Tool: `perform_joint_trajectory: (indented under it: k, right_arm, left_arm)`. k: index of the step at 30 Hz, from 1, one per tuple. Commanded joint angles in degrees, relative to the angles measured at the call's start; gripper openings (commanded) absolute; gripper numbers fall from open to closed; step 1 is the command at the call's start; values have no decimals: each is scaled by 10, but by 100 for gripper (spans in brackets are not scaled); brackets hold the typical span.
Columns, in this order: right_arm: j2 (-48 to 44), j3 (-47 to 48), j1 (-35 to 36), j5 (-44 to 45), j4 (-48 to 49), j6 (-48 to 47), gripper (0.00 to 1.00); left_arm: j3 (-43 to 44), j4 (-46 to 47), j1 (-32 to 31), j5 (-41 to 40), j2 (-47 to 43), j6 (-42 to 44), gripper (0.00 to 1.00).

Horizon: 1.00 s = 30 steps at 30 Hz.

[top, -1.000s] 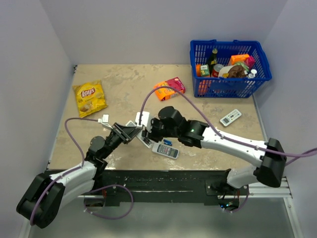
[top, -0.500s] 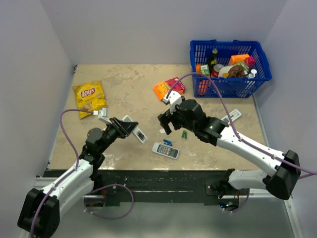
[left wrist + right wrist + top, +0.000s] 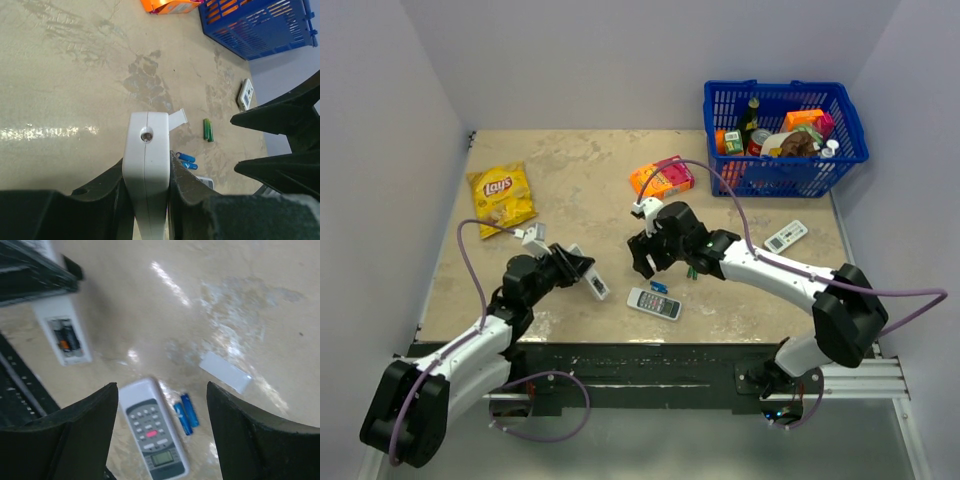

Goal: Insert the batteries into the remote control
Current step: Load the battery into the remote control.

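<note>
**Remote** (image 3: 146, 165)
- Location: off the table (image 3: 570, 170), pinched in the left gripper (image 3: 580, 270) just left of the display remote (image 3: 155, 435).
- In the right wrist view its back is turned toward that camera with the compartment open.

**Batteries** (image 3: 67, 337)
- Location: we see two dark shapes side by side in that compartment. The view is blurred, so we cannot tell whether they sit fully home.

**Left gripper**
- State: partly closed, with its fingers pressing the remote's broad front and back faces.

**Right gripper** (image 3: 643, 258)
- State: jaws wide apart with nothing between them, hanging above the display remote and the blue cells (image 3: 186, 412).

**Cover** (image 3: 225, 371)
- Location: a thin white plate lying flat on the table, apart from the remote.

**Handling, as we judge it**
- Remote: light, with a stiff and smooth plastic shell. It is so slim that a two-finger pinch lets it pivot if pushed at the free end.
- We would hold it across the broad faces at mid-body, clear of the compartment mouth, and press on it only in line with that grip.
- Batteries: small, hard and round, so they are apt to roll or pop out if the remote tips face down. They are best taken across the middle.
- Cover: flat and flush to the surface, so awkward to lift. We would pinch it by its long edges.
</note>
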Motion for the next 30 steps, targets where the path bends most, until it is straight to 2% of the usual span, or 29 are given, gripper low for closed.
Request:
perform_joint_trajectory:
  k: [1,6,11,14,23,30]
  right_arm:
    - [-4,-20,1,-167,155,33,73]
    - [17,-35,0,-268,206,35,72]
    - [32,-42,0,-310,225,33,71]
    - [35,-47,0,-342,233,31,69]
    - [44,-62,-6,-426,261,30,54]
    - [32,-73,-11,-438,262,27,43]
  left_arm:
    - [-16,124,7,53,18,-37,0]
    - [-41,238,12,121,29,-89,0]
    - [-53,308,12,163,30,-124,0]
    - [-54,324,13,175,25,-134,0]
    - [-63,373,18,198,9,-165,0]
    - [-69,401,22,205,5,-191,0]
